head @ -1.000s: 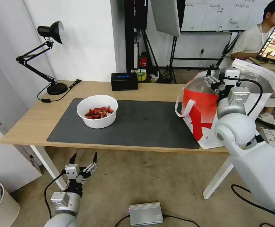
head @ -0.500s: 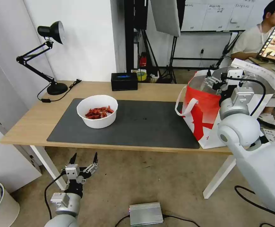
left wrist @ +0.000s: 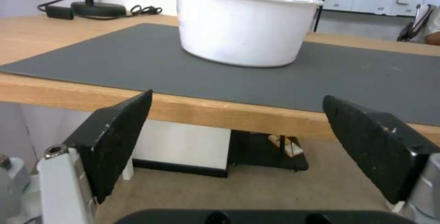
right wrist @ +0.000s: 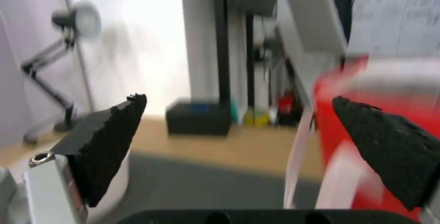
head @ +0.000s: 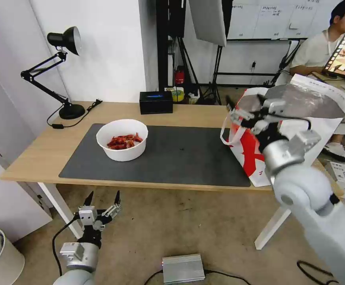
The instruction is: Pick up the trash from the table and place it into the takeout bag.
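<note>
Your remaining piece of trash is the white bowl (head: pixel 122 139), sitting on the dark mat (head: pixel 180 158) toward the left end of the worktop (head: pixel 34 154), with red shell scraps (head: pixel 123 141) heaped in the bottom. It looks like a thin disposable tub: light, a bit flexible at the wall, smooth enough to slip, and open-topped, so tipping it would spill the scraps. Your best hold is probably the rim, one finger inside and one outside, keeping it level.

The takeout bag (head: pixel 255 150) stands at the right end of the worktop, mouth open and foil lining showing, well apart from the bowl. It is soft-sided and could sag or shift if nudged.

Your right pincer (head: pixel 248 114) hangs in front of the bag's upper edge, fingers spread and holding nothing. Your left pincer (head: pixel 102 201) sits below the front edge of the worktop, over the floor, fingers wide apart, pointing up toward the bowl.

The mat between bowl and bag gives you a flat path. A black box (head: pixel 156 102) sits at the back edge, a desk lamp (head: pixel 63 71) at the back left corner.
</note>
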Tool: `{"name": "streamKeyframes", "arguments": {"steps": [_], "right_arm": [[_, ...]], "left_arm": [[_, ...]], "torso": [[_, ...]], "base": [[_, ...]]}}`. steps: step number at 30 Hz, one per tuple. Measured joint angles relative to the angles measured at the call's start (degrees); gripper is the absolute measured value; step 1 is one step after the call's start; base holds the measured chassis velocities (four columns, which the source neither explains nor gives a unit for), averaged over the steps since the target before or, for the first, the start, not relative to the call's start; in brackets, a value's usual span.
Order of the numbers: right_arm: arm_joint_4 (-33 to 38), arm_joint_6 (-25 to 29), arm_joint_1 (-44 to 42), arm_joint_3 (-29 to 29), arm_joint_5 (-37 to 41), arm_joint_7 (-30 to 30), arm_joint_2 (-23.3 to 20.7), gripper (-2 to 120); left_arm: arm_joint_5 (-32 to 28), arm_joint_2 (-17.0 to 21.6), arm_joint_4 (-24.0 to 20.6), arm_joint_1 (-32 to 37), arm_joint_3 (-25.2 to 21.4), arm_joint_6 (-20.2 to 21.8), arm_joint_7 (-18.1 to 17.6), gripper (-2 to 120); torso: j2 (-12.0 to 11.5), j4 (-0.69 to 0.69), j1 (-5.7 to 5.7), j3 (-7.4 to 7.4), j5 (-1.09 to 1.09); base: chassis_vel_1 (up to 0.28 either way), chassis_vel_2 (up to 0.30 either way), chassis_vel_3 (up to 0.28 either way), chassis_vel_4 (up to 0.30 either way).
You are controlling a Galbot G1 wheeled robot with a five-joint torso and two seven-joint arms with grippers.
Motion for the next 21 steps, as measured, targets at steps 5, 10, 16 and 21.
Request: {"name": "streamKeyframes", "arguments": {"steps": [5,10,16,21], "right_arm": [[0.8,-0.3,-7.3,-0.7,-4.6,0.5,1.0,100],[1.5,-1.0,-12.7,-1.7,-7.8,1.9,1.9,100],[2.6,-3.3,-17.2,-2.4,-10.8,4.3,1.9,100],[3.9,-4.9,-20.5,-3.0,-11.7,7.1,1.9,100]], "left_arm": [[0.0,0.0,0.0,-0.2,0.0,-0.2,0.0,100],[-0.4,0.2,-0.3,-0.3,-0.2,-0.2,0.0,100],[-0.8,0.6,-0.7,0.0,-0.8,-0.2,0.0,100],[-1.0,0.7,-0.7,0.1,-1.0,-0.4,0.1,100]], "torso": [[0.0,-0.02,0.00,0.00,0.02],[0.0,-0.01,0.00,0.00,0.01],[0.0,-0.01,0.00,0.00,0.01],[0.0,-0.01,0.00,0.00,0.00]], "base": [[0.000,0.000,0.000,0.000],[0.000,0.000,0.000,0.000],[0.000,0.000,0.000,0.000],[0.000,0.000,0.000,0.000]]}}
